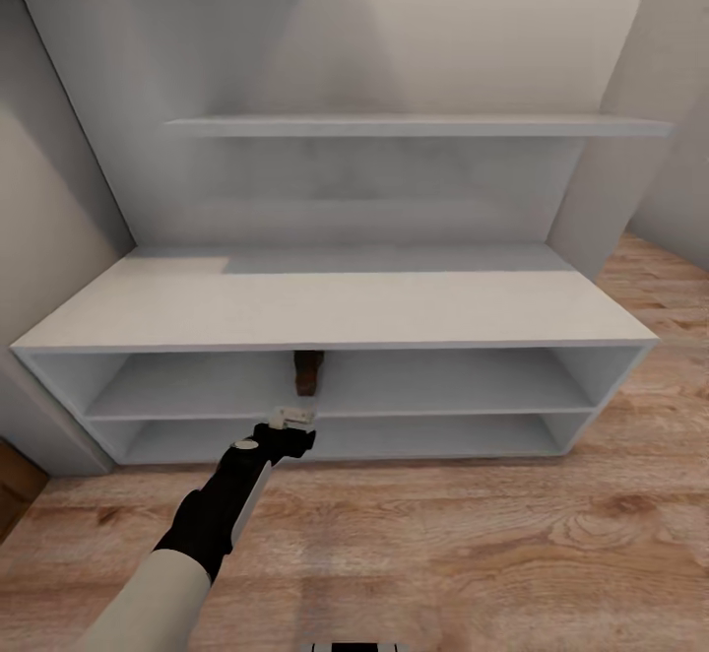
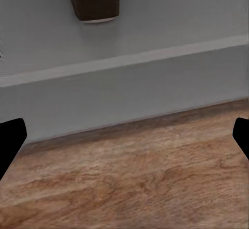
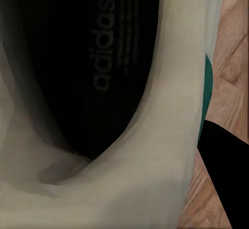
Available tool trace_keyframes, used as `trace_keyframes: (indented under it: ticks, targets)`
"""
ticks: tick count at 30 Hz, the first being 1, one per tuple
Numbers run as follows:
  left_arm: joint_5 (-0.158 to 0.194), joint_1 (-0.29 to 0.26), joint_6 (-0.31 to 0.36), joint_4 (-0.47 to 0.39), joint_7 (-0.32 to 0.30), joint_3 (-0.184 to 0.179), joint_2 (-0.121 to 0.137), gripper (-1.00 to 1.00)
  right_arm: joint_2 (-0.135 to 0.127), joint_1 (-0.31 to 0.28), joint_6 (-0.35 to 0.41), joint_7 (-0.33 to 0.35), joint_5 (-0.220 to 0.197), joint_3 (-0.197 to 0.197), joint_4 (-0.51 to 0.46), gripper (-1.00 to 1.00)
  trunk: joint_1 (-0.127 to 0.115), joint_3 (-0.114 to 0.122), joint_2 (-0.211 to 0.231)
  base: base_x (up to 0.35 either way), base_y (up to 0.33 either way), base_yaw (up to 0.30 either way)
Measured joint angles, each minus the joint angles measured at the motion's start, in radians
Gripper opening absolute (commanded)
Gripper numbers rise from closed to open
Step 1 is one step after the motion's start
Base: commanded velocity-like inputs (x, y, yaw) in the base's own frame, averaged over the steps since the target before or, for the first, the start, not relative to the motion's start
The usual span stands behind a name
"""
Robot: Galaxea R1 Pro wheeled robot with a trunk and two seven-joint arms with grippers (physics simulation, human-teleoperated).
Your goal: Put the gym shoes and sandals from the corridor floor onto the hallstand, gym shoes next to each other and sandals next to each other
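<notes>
Head view: left tool [image 1: 293, 417] spread wide, empty, near hallstand [image 1: 335, 312] w/ sandal [image 1: 308, 372] shelved; right tool can't tell—seat gym shoe [image 3: 155, 135] level.

the left arm [image 1: 212, 524] is extended forward and slightly to the right, its white forearm leading into a black wrist. the left gripper [image 1: 292, 419] is held low, with its fingers [image 2: 10, 140] spread wide apart and nothing between them. one dark finger [image 3: 225, 182] of the right gripper is seen at the frame edge.
</notes>
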Motion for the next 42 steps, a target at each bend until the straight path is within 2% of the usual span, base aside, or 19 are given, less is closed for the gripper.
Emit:
trace_keyframes:
  ticks: [4,8,10,13,16,17,18,19,20,21,22,24,25,27,31,42]
  targets:
    - [0.001,0.003,-0.006,0.000,-0.001,0.000,0.006,1.00,0.000,0.000,0.000,0.000,0.000,0.000,0.000,-1.00,0.000,0.000,0.000,-0.058,0.000,0.000]
    - [0.011,0.008,-0.083,0.003,-0.003,0.003,0.040,1.00,0.000,0.000,0.000,0.000,0.000,0.000,0.000,-1.00,0.000,0.000,0.000,-0.008,0.000,0.000]
    - [0.037,0.011,-0.181,0.055,-0.016,0.007,0.058,1.00,0.000,0.000,0.000,-0.001,0.001,0.000,0.000,-1.00,0.000,0.000,0.000,-0.002,0.000,0.000]
    - [0.078,0.014,-0.366,0.191,-0.040,0.010,0.065,1.00,0.001,0.000,0.000,-0.001,0.001,0.001,0.001,-1.00,0.000,0.000,0.000,0.000,0.000,0.000]
    - [0.091,0.015,-0.496,0.278,-0.078,0.013,0.073,1.00,0.001,0.000,0.000,-0.001,0.001,0.001,0.000,-1.00,0.000,0.000,0.000,0.000,0.000,0.000]
    - [0.095,0.015,-0.545,0.306,-0.106,0.014,0.081,1.00,0.001,0.000,0.000,-0.001,0.001,0.002,0.000,-1.00,0.000,0.000,0.000,0.000,0.000,0.000]
    - [0.098,0.015,-0.589,0.332,-0.163,0.015,0.097,1.00,0.002,0.000,0.000,-0.001,0.001,0.003,0.000,-1.00,0.000,0.000,0.000,0.000,0.000,0.000]
    - [0.100,0.015,-0.606,0.343,-0.206,0.018,0.109,1.00,0.003,0.000,0.000,-0.001,0.002,0.004,0.000,-1.00,0.000,0.000,0.000,0.000,0.000,0.000]
    - [0.101,0.015,-0.618,0.350,-0.248,0.018,0.120,1.00,0.003,0.000,0.000,-0.001,0.002,0.005,0.000,-1.00,0.000,0.000,0.000,0.000,0.000,0.000]
    - [0.113,0.016,-0.631,0.358,-0.333,0.020,0.156,1.00,0.004,0.000,0.000,-0.001,0.003,0.006,0.000,-1.00,0.000,0.000,0.000,0.000,0.000,0.000]
    - [0.123,0.016,-0.634,0.359,-0.350,0.020,0.170,1.00,0.004,0.000,0.001,-0.001,0.003,0.006,0.000,-1.00,0.000,0.000,0.000,0.000,0.000,0.000]
    - [0.137,0.016,-0.636,0.360,-0.360,0.021,0.183,1.00,0.004,0.000,0.001,-0.001,0.003,0.006,0.000,-1.00,0.000,0.000,0.000,0.000,0.000,0.000]
    - [0.187,0.016,-0.636,0.361,-0.371,0.021,0.216,1.00,0.004,0.000,0.000,-0.001,0.004,0.004,0.000,-1.00,0.000,0.000,0.000,0.000,0.000,0.000]
    - [0.234,0.016,-0.637,0.362,-0.376,0.019,0.237,1.00,0.004,0.000,0.000,-0.001,0.003,0.003,0.000,-1.00,0.000,0.000,0.000,0.000,0.000,0.000]
    - [0.257,0.017,-0.637,0.376,-0.376,0.018,0.244,1.00,0.004,0.000,0.000,-0.001,0.003,0.003,0.000,-1.00,0.000,0.000,0.000,-0.006,-0.001,0.000]
    - [0.261,0.017,-0.637,0.379,-0.375,0.018,0.240,1.00,0.004,0.000,0.000,-0.001,0.003,0.003,0.000,-1.00,0.000,0.000,0.000,-0.225,-0.146,0.000]
